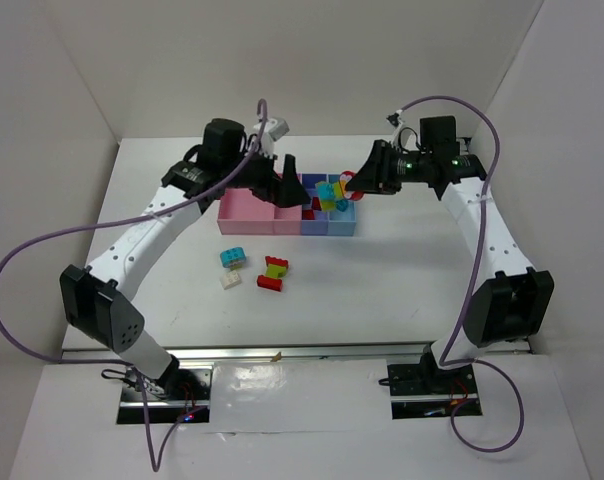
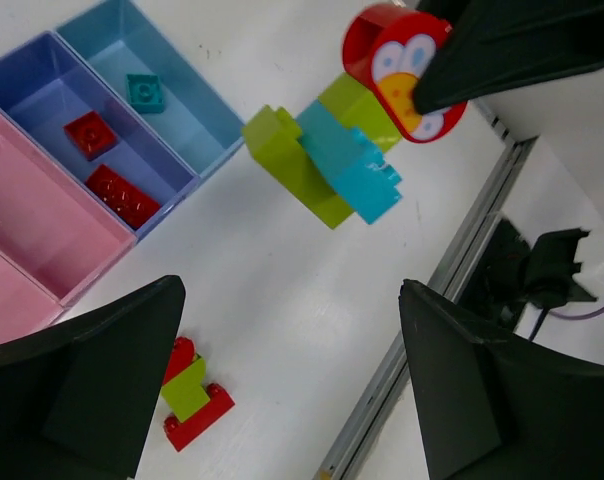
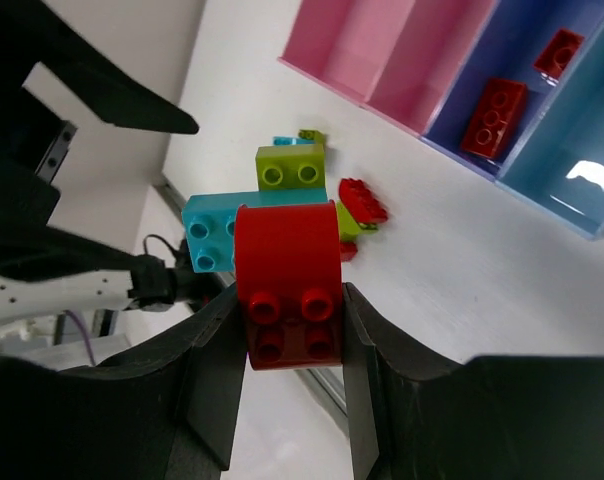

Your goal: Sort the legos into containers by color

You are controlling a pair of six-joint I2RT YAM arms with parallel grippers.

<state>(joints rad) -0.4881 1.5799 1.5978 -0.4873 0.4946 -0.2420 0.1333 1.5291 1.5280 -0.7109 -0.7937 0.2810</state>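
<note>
White table (image 1: pixel 382 280) lies below us; our right gripper (image 3: pixel 290 330) clamps the red brick (image 3: pixel 287 260) of a cyan-green stack (image 2: pixel 332 165) aloft near the blue bins (image 2: pixel 177 105), long axis pointing left toward our left gripper (image 2: pixel 292 290), whose jaws gape wide.

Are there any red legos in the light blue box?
No, the light blue bin holds only a teal brick, while the two red bricks lie in the dark blue bin beside it.
</note>
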